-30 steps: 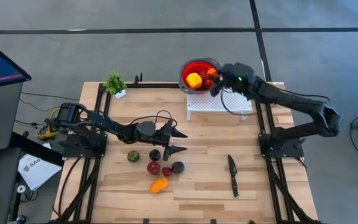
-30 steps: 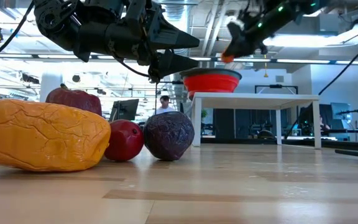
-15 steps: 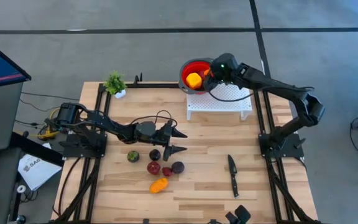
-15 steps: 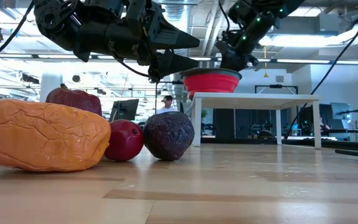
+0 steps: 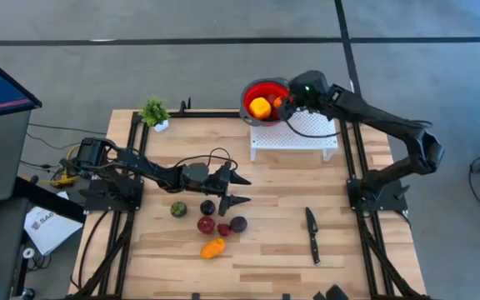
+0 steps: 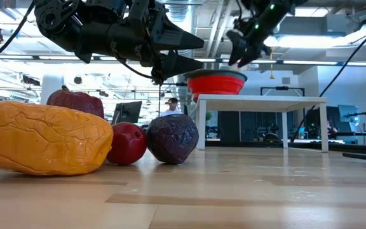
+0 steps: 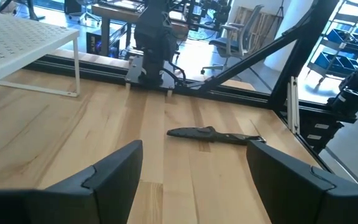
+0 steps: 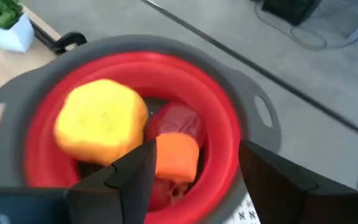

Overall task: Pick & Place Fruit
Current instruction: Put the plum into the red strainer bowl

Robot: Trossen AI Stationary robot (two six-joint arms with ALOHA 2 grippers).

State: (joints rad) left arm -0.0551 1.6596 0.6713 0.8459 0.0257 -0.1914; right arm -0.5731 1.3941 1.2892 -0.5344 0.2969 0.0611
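I had the right gripper [image 5: 287, 102] hanging over the red bowl [image 5: 249, 92] at the table's far edge, on the white perforated rack [image 5: 294, 138]. Its fingers [image 8: 120, 180] stood spread apart with nothing between them. Inside the bowl lay the large yellow fruit [image 8: 101, 121], an orange piece [image 8: 177, 156] and a dark red piece [image 8: 179, 119] tucked against it.

The left gripper [image 5: 238, 189] waited near the table's middle, jaws wide and empty, just beyond the loose fruit: a green piece [image 5: 177, 209], a purple-black one [image 5: 207, 207], red ones [image 5: 206, 224], a dark purple one [image 5: 238, 223] and an orange one [image 5: 213, 247] nearest. The knife [image 5: 312, 233] lay well right of them.
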